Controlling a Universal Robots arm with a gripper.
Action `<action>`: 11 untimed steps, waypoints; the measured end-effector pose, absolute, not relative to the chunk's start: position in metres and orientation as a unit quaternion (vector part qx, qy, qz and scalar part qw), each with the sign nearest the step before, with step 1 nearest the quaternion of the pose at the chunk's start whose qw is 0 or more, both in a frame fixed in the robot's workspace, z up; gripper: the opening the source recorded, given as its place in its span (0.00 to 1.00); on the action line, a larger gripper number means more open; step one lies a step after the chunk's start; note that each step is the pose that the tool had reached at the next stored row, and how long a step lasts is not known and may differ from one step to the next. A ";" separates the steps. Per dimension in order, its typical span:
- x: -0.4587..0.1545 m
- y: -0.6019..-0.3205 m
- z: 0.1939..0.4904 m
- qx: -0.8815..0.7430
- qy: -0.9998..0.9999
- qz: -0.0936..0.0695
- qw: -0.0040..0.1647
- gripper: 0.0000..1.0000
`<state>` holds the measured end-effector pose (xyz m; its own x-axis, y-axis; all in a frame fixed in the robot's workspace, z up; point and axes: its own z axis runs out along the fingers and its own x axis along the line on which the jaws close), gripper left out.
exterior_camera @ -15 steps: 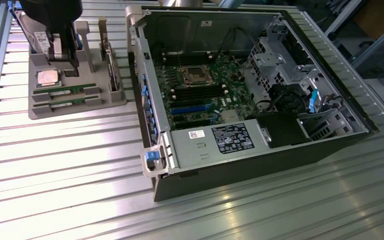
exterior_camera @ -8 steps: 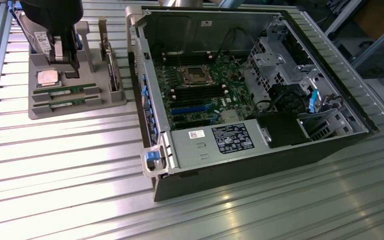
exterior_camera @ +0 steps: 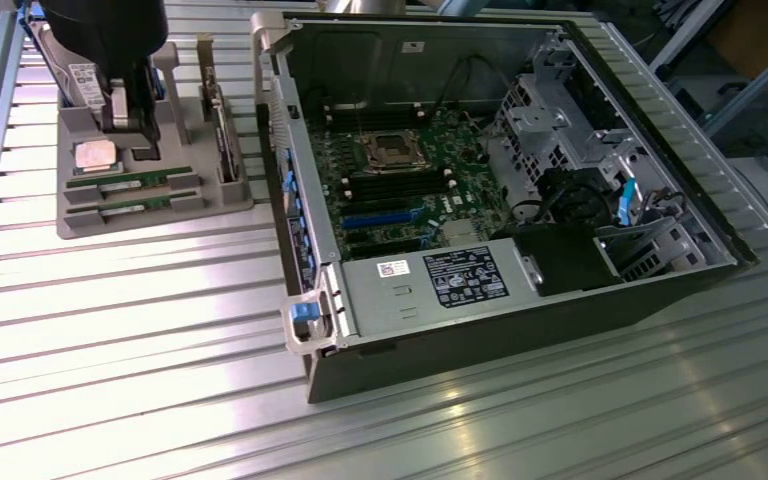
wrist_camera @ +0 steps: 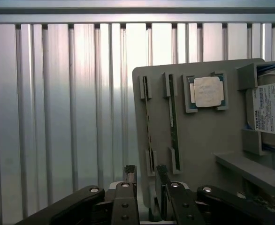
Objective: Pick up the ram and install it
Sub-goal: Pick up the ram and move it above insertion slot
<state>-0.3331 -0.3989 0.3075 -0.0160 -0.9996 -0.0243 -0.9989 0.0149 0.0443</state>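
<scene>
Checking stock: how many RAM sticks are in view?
2. Both stand on edge in the grey tray: the first ram stick beside the CPU chip, the second ram stick next to it, nearer the tray's edge. Others could hide inside the computer case.

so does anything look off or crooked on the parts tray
Nothing stands out. One ram stick and the other ram stick sit straight in their slots on the grey tray, the CPU lies flat in its pocket, and the end effector hangs open by them.
</scene>
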 end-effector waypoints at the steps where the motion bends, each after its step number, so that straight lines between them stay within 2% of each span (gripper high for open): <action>1: -0.333 -0.399 0.307 0.701 -0.712 -0.024 0.007 0.30; 11: -0.333 -0.399 0.298 0.701 -0.712 -0.024 0.007 0.30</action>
